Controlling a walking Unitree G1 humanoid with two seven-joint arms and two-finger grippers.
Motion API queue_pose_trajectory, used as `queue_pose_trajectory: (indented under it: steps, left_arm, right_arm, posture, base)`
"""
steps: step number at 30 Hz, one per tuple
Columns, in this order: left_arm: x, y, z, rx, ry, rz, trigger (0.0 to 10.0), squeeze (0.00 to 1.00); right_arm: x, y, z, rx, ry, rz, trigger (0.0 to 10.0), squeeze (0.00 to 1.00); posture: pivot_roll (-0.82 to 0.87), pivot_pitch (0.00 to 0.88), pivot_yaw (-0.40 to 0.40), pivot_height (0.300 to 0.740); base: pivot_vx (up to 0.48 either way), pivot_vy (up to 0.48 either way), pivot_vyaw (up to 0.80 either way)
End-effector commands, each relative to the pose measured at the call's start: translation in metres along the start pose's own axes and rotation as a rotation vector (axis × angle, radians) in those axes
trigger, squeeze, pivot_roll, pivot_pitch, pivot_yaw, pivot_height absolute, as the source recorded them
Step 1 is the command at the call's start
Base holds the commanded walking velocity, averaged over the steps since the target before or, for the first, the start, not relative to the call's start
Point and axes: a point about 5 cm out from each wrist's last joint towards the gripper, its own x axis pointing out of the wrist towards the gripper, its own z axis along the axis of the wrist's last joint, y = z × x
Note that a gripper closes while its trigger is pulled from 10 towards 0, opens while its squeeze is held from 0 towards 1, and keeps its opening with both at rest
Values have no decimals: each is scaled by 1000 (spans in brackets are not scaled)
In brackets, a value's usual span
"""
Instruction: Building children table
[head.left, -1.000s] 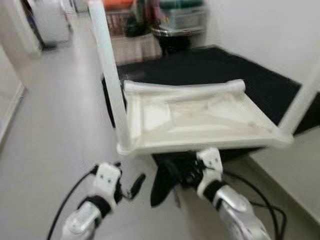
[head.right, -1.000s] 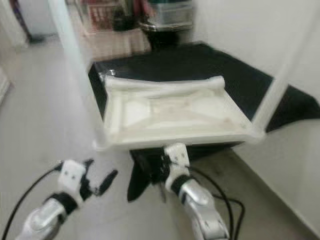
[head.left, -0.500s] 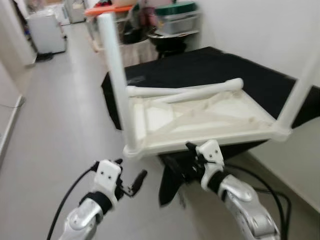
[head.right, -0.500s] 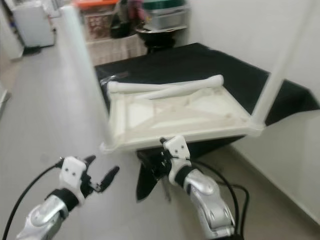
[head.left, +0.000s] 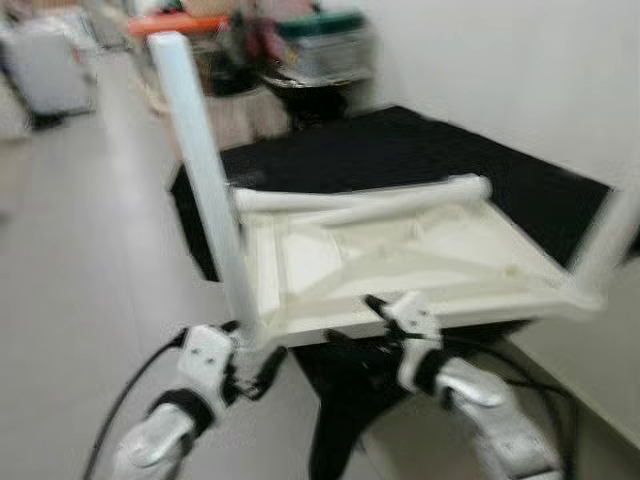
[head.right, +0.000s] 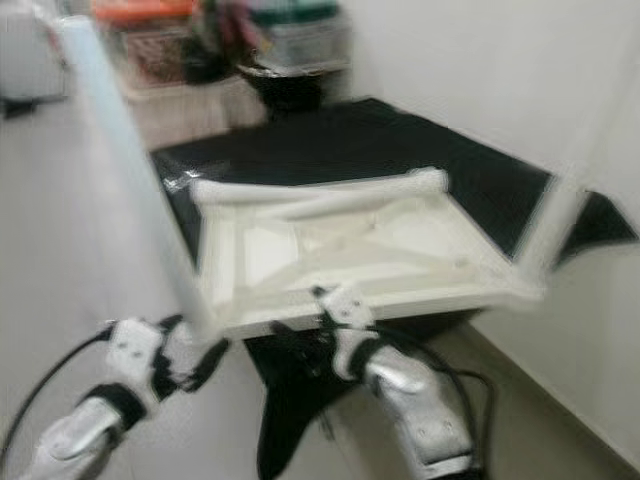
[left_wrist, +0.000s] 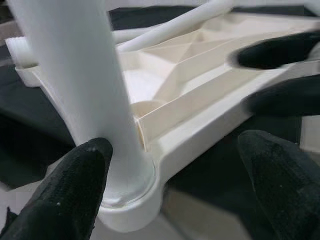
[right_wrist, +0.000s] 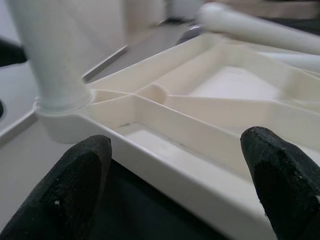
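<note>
Both claws of the robot are close to the near edge of the white table top (head.left: 400, 255), which lies upside down on a black cloth (head.left: 400, 150) over a low surface beside the white wall (head.left: 520, 70). On the left, the left claw (head.left: 262, 368) is just at the near left corner of the table top, where one white leg (head.left: 200, 170) stands upright in its socket; in the left wrist view its two black fingers (left_wrist: 75, 190) are wide apart, one finger almost touching the base of this leg, the other well to the side below the edge, and nothing is held between them. On the right, the right claw (head.left: 372, 330) sits at the middle of the near edge; from its wrist camera the two fingers (right_wrist: 75, 175) are also spread wide, with the rim of the table top (right_wrist: 200, 175) in front of them, and they hold nothing. A second leg (head.left: 610, 240) stands at the near right corner, blurred. One more loose leg (head.left: 360, 197) lies flat across the far side of the table top, and another thin white bar seems to lie slanted just beside it. Black cables (head.left: 130, 400) run from both arms down to the grey floor (head.left: 70, 250). Far behind, I see a shelf with boxes (head.left: 300, 50), too blurred to tell more.
</note>
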Motion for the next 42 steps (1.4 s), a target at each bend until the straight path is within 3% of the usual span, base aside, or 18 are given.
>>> queue_pose_trajectory:
  steps: [1, 5, 7, 10, 14, 17, 19, 26, 30, 36, 40, 42]
  left_arm:
    - [-5, 1, -2, -7, 19, -18, 10000, 0]
    - [-6, -5, -1, -11, 18, -54, 10000, 0]
    - [-6, -5, -1, -11, 18, -54, 10000, 0]
    - [-8, -8, -1, -14, 16, -56, 10000, 0]
    - [-10, -10, 0, -17, 16, -60, 10000, 0]
    - [-16, -15, -3, -32, 27, -80, 10000, 0]
    - [-17, -16, -3, -36, 30, -84, 10000, 0]
    - [-20, -20, -4, -44, 35, -93, 10000, 0]
    - [-21, -23, -4, -50, 39, -103, 10000, 0]
    - [-22, -25, -4, -52, 45, -113, 10000, 0]
    - [-22, -26, -4, -51, 48, -117, 10000, 0]
    - [-22, -26, -4, -48, 49, -119, 10000, 0]
  right_arm:
    - [3, 9, 7, -16, -29, 117, 10000, 0]
    - [-7, -5, 13, -100, 34, 245, 10000, 0]
    - [-7, -5, 13, -100, 34, 245, 10000, 0]
    - [-12, -21, 21, -168, 122, 365, 10000, 0]
    - [-15, -28, 24, -179, 166, 414, 10000, 0]
    - [-25, -48, 29, -191, 250, 451, 10000, 0]
    - [-28, -51, 30, -190, 266, 457, 10000, 0]
    - [-41, -53, 27, -142, 319, 556, 10000, 0]
    - [-52, -45, 20, -111, 377, 692, 10000, 0]
    - [-61, -37, 12, -96, 429, 797, 10000, 0]
    - [-62, -39, 1, -110, 500, 776, 10000, 0]
    - [-60, -50, -8, -136, 565, 654, 10000, 0]
  posture:
    - [20, 53, 34, 740]
    - [27, 62, 25, 740]
    - [27, 62, 25, 740]
    - [39, 77, 17, 740]
    - [45, 85, 11, 740]
    - [51, 100, 2, 740]
    - [51, 102, 0, 740]
    - [48, 111, -5, 740]
    - [47, 113, -3, 740]
    - [47, 112, -1, 740]
    - [46, 110, -2, 740]
    - [51, 110, 1, 740]
  base:
    - [0, 0, 0]
    - [0, 0, 0]
    - [0, 0, 0]
    - [0, 0, 0]
    - [0, 0, 0]
    - [0, 0, 0]
    - [0, 0, 0]
    - [0, 0, 0]
    - [0, 0, 0]
    - [0, 0, 0]
    - [0, 0, 0]
    - [0, 0, 0]
